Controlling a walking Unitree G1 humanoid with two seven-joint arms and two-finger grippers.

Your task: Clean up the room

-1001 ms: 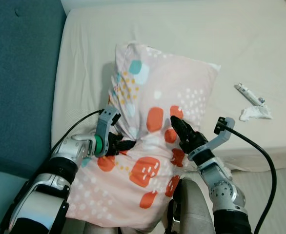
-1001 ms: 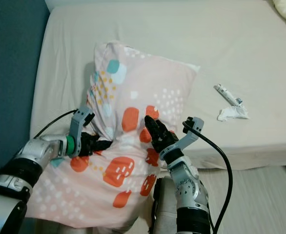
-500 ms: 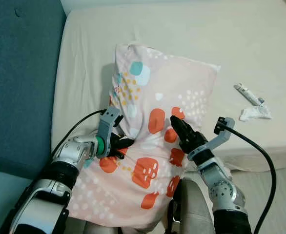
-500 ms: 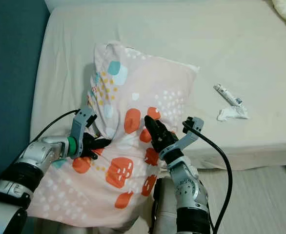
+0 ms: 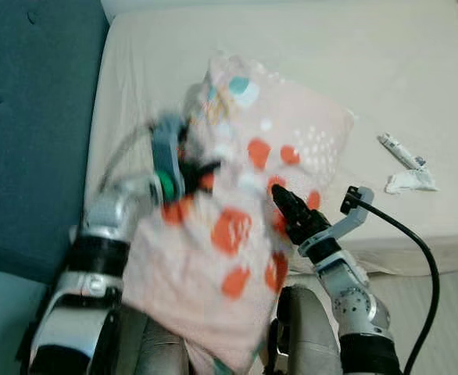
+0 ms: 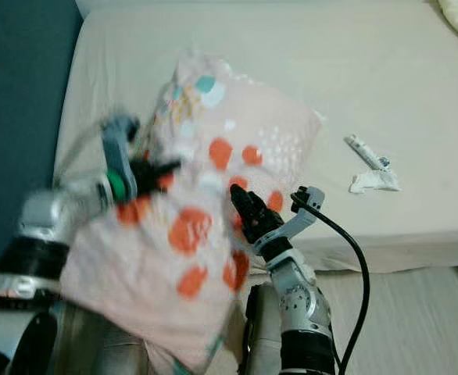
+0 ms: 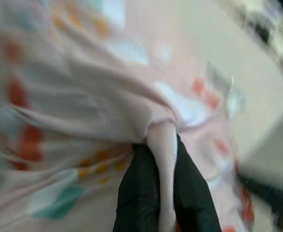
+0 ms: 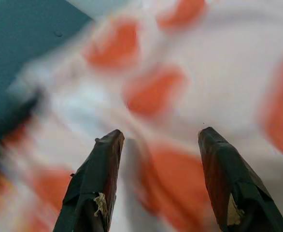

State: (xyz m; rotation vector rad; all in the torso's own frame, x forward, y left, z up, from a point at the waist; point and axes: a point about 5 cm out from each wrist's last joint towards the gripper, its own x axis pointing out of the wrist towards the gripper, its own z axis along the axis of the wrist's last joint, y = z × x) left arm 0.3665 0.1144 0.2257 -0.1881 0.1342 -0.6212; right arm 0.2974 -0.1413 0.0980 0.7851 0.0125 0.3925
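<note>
- Your left end effector [image 7: 161, 193] is clenched on a pinched fold of the pillow [image 5: 237, 195]; the wrist view shows pink fabric squeezed between the two black fingers [image 7: 136, 193].
- Your right end effector [image 5: 285, 205] sits at the pillow's right side with its fingers [image 8: 95, 188] spread apart and pressed towards the cloth, gripping nothing.
- The pillow lies partly on the bed [image 5: 354, 70], its far end on the mattress near the left edge and its near end hanging off the front edge over the robot's body.
- The left arm and the near part of the pillow are blurred, so you are likely mid-swing with it.
- Main risk: only a thin fold is held on one side. A fast lift could pull the fabric out of the fingers and drop the pillow to the floor.
- With the right side unsupported, the pillow may twist or sag and drape over the right arm or its black cable [image 5: 416, 250].
- A small tube [image 5: 399, 151] and a crumpled white tissue [image 5: 409, 181] lie on the bed to the right, apart from the pillow; a wide sweep that way could knock them off.
- The blue headboard [image 5: 33, 117] stands close on the left and limits how far you can swing that way.
</note>
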